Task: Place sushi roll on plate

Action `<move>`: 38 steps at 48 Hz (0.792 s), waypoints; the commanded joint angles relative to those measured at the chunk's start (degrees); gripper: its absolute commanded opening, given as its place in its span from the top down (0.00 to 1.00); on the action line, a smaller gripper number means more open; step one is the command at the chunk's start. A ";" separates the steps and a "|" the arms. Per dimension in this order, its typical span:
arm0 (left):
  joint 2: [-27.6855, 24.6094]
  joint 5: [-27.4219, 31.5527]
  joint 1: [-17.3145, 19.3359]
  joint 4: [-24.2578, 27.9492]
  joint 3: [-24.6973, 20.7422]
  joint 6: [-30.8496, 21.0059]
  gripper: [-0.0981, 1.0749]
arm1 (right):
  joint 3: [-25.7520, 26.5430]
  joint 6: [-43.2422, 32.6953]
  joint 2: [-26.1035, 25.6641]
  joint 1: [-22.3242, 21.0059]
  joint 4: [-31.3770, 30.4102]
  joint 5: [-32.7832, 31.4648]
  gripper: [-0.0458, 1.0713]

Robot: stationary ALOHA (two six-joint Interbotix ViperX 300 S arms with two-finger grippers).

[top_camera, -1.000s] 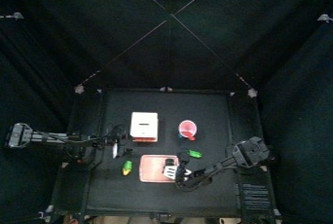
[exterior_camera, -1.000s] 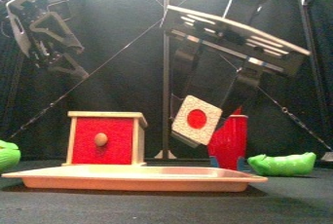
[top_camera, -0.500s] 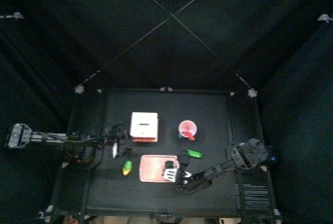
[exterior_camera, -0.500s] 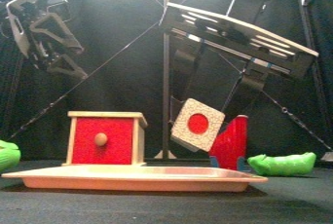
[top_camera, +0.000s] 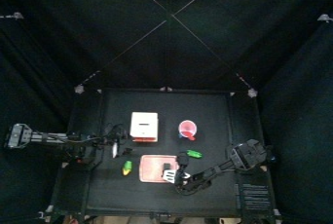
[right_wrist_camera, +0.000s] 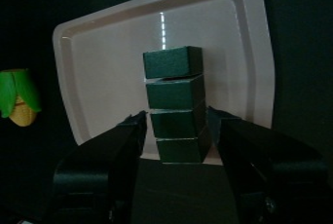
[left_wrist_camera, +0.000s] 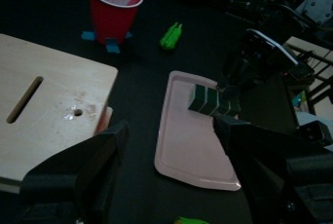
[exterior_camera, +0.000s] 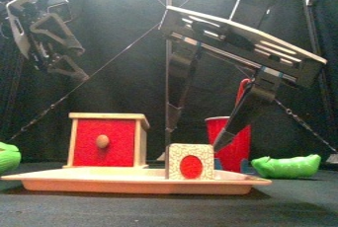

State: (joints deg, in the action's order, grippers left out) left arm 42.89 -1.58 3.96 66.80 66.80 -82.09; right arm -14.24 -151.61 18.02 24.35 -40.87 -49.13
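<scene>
The sushi roll (exterior_camera: 191,161), white-faced with a red centre and dark green sides, stands on the salmon-pink plate (exterior_camera: 79,180) at the table's front. My right gripper (exterior_camera: 199,148) hangs just over it, jaws open with the roll low between them. In the right wrist view the roll (right_wrist_camera: 174,106) lies on the plate (right_wrist_camera: 97,62) between the fingers (right_wrist_camera: 120,165), a small gap on each side. From above, the right gripper (top_camera: 182,177) is at the plate's (top_camera: 154,162) right edge. My left gripper (left_wrist_camera: 182,184) is open and empty, resting left of the plate (left_wrist_camera: 189,145).
A white box with a red front (exterior_camera: 109,140) stands behind the plate. A red cup (exterior_camera: 230,140) stands at back right. Small green items lie at the right (exterior_camera: 287,165) and left (exterior_camera: 7,157) of the plate.
The roll, held tilted above the plate before, has come down and now stands upright on the plate. The right gripper lowered and its jaws parted. The left arm has not moved.
</scene>
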 commanded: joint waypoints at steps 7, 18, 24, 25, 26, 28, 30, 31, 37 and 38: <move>-0.09 -0.18 0.18 -0.09 -0.79 0.09 0.06 | 1.14 0.18 -1.05 -0.18 0.00 0.88 0.18; -0.09 -0.18 0.18 -0.09 -0.79 0.09 0.06 | 1.23 0.26 -0.88 -0.09 0.18 2.02 0.18; -0.09 -0.18 0.18 -0.09 -0.79 0.09 0.06 | 1.23 0.18 -0.88 0.18 1.23 2.46 0.18; -0.09 -0.18 0.18 -0.09 -0.79 0.09 0.06 | 1.23 0.18 -0.79 0.18 1.41 2.46 0.18; -0.09 -0.18 0.18 -0.09 -0.79 0.09 0.06 | 1.23 0.18 -0.79 0.18 1.41 2.46 0.18; -0.09 -0.18 0.18 -0.09 -0.79 0.09 0.06 | 1.32 0.18 -0.79 0.26 1.41 2.55 0.18; -0.09 -0.18 0.18 -0.09 -0.70 0.09 0.06 | 1.41 0.18 -0.79 0.18 1.41 2.81 0.18; -0.09 -0.18 0.18 -0.09 -0.79 0.09 0.06 | 1.58 0.18 -0.79 0.18 1.32 2.99 0.18; -0.09 -0.18 0.18 -0.09 -0.79 0.09 0.06 | 1.93 0.18 -0.79 0.09 1.32 3.34 0.18; -0.09 -0.18 0.18 -0.09 -0.79 0.09 0.06 | 1.85 0.18 -0.79 0.18 1.41 3.34 0.18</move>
State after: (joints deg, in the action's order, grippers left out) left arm 42.80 -1.58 3.96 66.80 66.80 -82.09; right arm -13.71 -151.44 18.37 24.43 -39.38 -45.88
